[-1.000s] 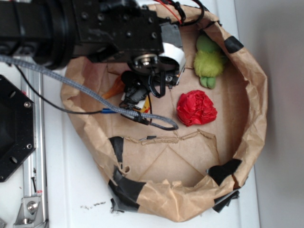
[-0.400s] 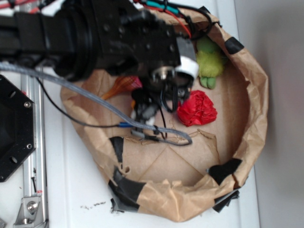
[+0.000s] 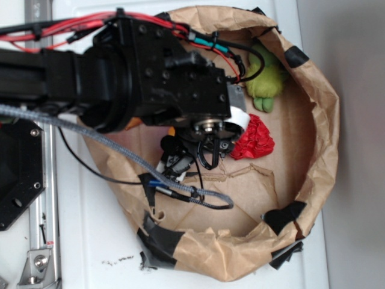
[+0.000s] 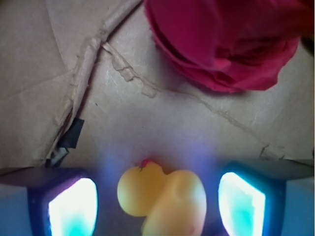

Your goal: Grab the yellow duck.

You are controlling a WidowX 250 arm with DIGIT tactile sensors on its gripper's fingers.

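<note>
Fingers [image 4: 74, 206] spread apart, straddling the yellow duck [image 4: 165, 199] on the brown paper floor [image 4: 162, 118], nothing gripped yet. Best closed slowly, centred on the rounded body, low enough to avoid squeezing it out. Red ball [image 4: 231, 44] close ahead, untouched.

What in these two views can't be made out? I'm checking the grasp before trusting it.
- Yellow duck: cut off by the wrist view's bottom edge; hidden under the arm in the exterior view.
- Hand: its pads flank the duck with gaps, glare blurs them; contact unclear.
- Red ball: partly covered by the arm.
- Green plush: partly behind cables.
</note>
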